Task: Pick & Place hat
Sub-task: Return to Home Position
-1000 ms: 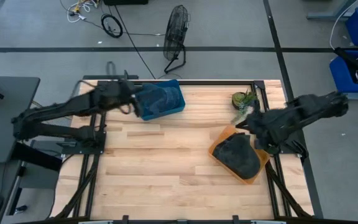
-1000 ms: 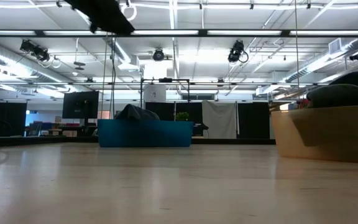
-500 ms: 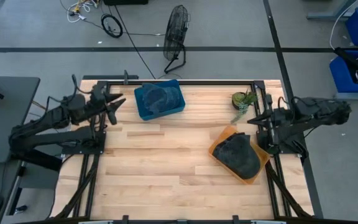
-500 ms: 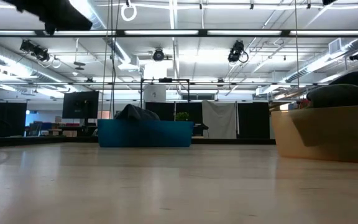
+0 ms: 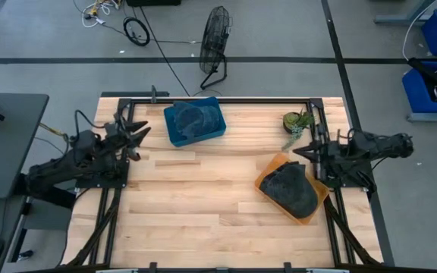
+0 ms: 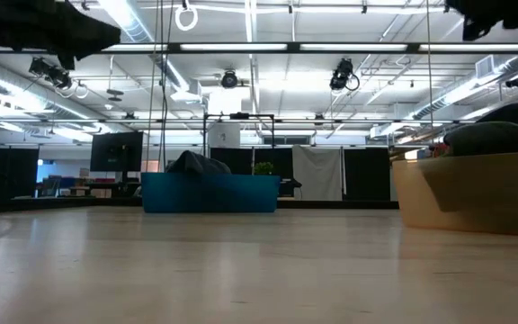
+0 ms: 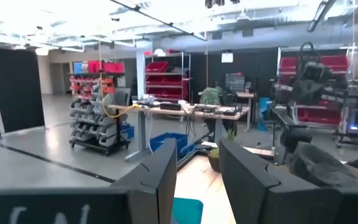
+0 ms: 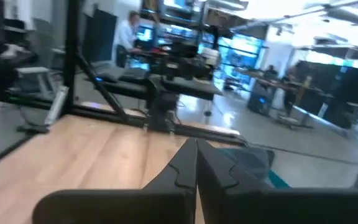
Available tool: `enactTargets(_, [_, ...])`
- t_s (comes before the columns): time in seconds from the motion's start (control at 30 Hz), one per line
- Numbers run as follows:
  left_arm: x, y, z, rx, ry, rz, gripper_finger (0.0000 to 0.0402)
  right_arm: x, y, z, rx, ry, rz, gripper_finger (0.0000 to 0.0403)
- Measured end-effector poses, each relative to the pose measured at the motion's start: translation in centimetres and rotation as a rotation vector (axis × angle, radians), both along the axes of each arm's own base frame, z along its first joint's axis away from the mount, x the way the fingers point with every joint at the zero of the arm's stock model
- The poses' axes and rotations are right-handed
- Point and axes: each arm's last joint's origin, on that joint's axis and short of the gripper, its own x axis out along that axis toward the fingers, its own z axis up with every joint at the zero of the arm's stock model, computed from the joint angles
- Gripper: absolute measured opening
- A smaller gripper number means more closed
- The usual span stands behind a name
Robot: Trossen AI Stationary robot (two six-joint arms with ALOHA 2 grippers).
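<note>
The black cap (image 5: 290, 189) lies in the orange bin (image 5: 267, 174), which sits well apart from the blue bin (image 5: 200, 137), across the counter (image 5: 203, 205) on the right arm's side. From above, the cap's long axis runs on a diagonal along the orange bin, one end towards the blue bin's side and the other away from it. Its brim cannot be told from its crown, so which way it points is unclear. The blue caps (image 5: 191, 117) fill the blue bin as one crumpled heap, and their direction is just as hard to read.

In the low view a dark hump rises over the blue bin's rim. The orange bin is cut off at that picture's edge, with the black cap mounded above its wall.

The left tool (image 5: 139, 135) hangs near the blue bin, on the left arm's side of it. Its fingers (image 7: 157, 180) stand a narrow gap apart and hold nothing. The right tool (image 5: 303, 150) is far from the blue bin, just beside the orange bin and near a small plant (image 5: 298, 121). Its fingers (image 8: 185, 169) are pressed together and empty.
</note>
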Motion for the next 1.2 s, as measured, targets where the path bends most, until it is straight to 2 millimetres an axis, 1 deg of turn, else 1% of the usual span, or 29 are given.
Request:
enactTargets(0.1, [0.5,0.1,-1.5,0.011,-0.035,-0.003,0.0124,0.8,0.2,-1.8,0.022,0.002,-0.011,0.0008])
enactTargets(0.27, [1.1,0.3,-3.3,0.005,-0.03,-0.008,0.0124,1.8,0.6,-3.7,0.026,-0.094,0.024,0.0009])
enactTargets(0.37, [1.2,0.3,-3.8,-0.011,-0.032,-0.019,0.0124,2.2,0.7,-4.9,-0.019,-0.126,0.028,0.0009])
enactTargets(0.47, [1.3,0.3,-3.8,-0.001,-0.024,-0.033,0.0124,2.6,0.7,-6.2,-0.038,-0.16,0.066,0.0009])
enactTargets(0.6, [1.3,0.2,-3.8,0.021,-0.012,-0.069,0.0124,2.9,0.4,-7.8,-0.042,-0.131,0.05,0.0009])
enactTargets(0.77, [1.6,0.1,-4.4,0.004,0.0,-0.124,0.0124,3.0,0.0,-8.1,-0.026,-0.099,0.028,0.0009])
enactTargets(0.87, [1.7,0.1,-5.1,-0.001,0.015,-0.124,0.0124,3.0,-0.1,-8.1,-0.064,-0.105,0.07,0.0009])
enactTargets(0.93, [1.9,0.2,-5.7,-0.007,0.03,-0.124,0.0124,3.0,-0.1,-8.0,-0.086,-0.109,0.066,0.0009])
enactTargets(1.0, [2.0,0.2,-6.2,-0.023,0.04,-0.125,0.0124,3.1,-0.3,-8.1,-0.091,-0.106,0.044,0.0009])
enactTargets(1.1, [2.0,0.2,-6.4,-0.062,0.035,-0.132,0.0124,3.1,-0.5,-8.1,-0.088,-0.101,-0.012,0.0009])
enactTargets(1.2, [2.0,0.2,-6.3,-0.061,0.032,-0.131,0.0124,3.1,-0.7,-8.1,-0.08,-0.097,-0.053,0.0009])
